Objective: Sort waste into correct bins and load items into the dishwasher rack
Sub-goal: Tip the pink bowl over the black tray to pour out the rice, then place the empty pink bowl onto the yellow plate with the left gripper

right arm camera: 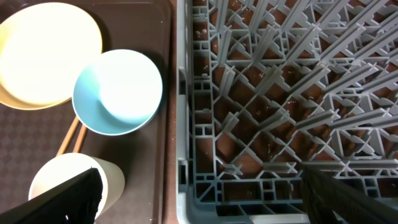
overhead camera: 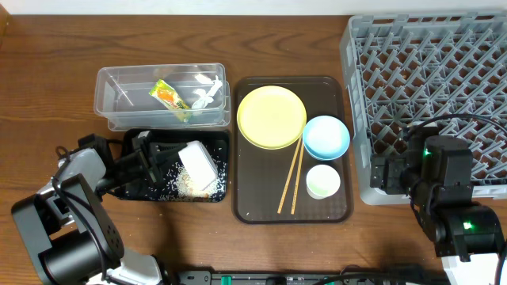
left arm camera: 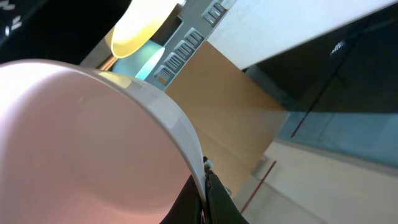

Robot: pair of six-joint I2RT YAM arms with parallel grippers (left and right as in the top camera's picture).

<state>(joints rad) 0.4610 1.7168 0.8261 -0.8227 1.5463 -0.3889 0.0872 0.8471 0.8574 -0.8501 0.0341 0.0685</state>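
Observation:
My left gripper is shut on the rim of the white bowl and holds it tipped on its side over the black tray, where loose rice scraps lie. In the left wrist view the bowl fills the lower left of the frame, its rim pinched between the fingers. The clear tub holds the green-yellow wrapper and the white plastic scrap. The yellow plate, blue bowl, white cup and chopsticks lie on the brown tray. My right gripper is open and empty at the front-left corner of the grey rack.
The brown serving tray sits between the bins and the rack. In the right wrist view the open fingers straddle the rack's corner, with the cup, blue bowl and plate to the left.

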